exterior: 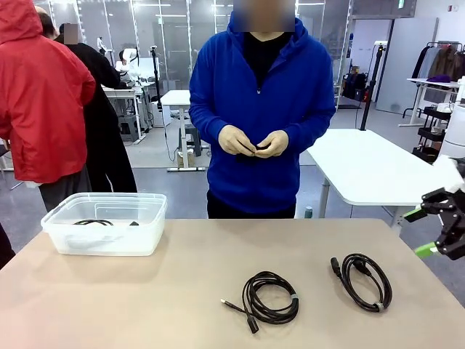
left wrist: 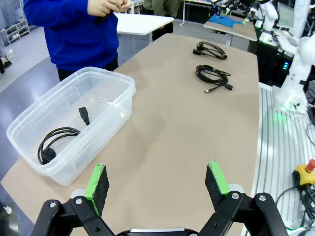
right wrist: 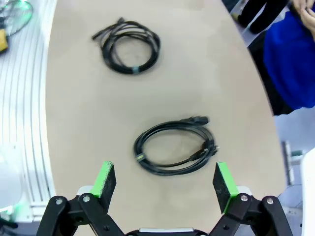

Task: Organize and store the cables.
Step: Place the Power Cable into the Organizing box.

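Two cables (exterior: 270, 297) (exterior: 365, 281) on table (exterior: 145, 298), third cable (exterior: 93, 222) in bin (exterior: 54, 231), left claw (left wrist: 156, 179), right claw (right wrist: 164, 179) apart

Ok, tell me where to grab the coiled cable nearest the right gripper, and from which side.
Come straight down from above: the cable lies flat on the table. Probably pinch across the bundled strands at the small band, where they sit tight together, not the loose plug end. The right gripper stands open.

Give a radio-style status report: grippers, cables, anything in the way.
Left gripper open, empty. Right gripper open, pointed at one cable. Second cable on the table, third cable in the bin. Nothing in the way.
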Controlling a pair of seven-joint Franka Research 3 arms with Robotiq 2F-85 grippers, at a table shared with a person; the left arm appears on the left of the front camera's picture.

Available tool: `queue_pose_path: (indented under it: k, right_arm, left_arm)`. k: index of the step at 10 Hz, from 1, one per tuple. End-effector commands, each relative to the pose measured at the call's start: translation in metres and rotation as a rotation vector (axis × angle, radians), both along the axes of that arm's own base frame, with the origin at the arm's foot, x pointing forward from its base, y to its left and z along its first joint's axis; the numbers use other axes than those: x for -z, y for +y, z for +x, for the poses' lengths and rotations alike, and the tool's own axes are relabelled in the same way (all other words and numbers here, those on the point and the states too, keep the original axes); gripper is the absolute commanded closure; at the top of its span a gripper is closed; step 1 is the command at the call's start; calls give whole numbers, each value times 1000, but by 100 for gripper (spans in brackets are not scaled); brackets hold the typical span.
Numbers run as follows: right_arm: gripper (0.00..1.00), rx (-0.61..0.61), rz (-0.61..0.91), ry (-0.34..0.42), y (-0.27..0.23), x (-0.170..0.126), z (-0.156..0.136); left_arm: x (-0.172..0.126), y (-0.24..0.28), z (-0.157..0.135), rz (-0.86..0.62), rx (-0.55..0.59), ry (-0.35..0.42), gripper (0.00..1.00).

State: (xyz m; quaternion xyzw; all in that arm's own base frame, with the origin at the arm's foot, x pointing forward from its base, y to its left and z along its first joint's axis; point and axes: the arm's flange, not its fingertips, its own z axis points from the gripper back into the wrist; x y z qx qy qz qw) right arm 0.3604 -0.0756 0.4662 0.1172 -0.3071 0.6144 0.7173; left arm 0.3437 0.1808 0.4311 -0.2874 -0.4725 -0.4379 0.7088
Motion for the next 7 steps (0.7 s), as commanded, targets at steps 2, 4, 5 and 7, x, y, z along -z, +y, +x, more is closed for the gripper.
queue_pose_path:
  k: [2, 4, 5, 7]
  right_arm:
    - [0, -76, -223, 201, 40, -8, 10]
    - [0, -98, -367, 265, 72, -3, 24]
    - [0, -88, -430, 275, 84, 0, 27]
    - [0, -18, -508, 310, 95, 8, 27]
  left_arm:
    - [-1, -5, 0, -8, -34, -13, 0]
    - [-1, -5, 0, -8, -34, -13, 0]
    - [-1, -5, 0, -8, -34, -13, 0]
    - [-1, -5, 0, -8, -34, -13, 0]
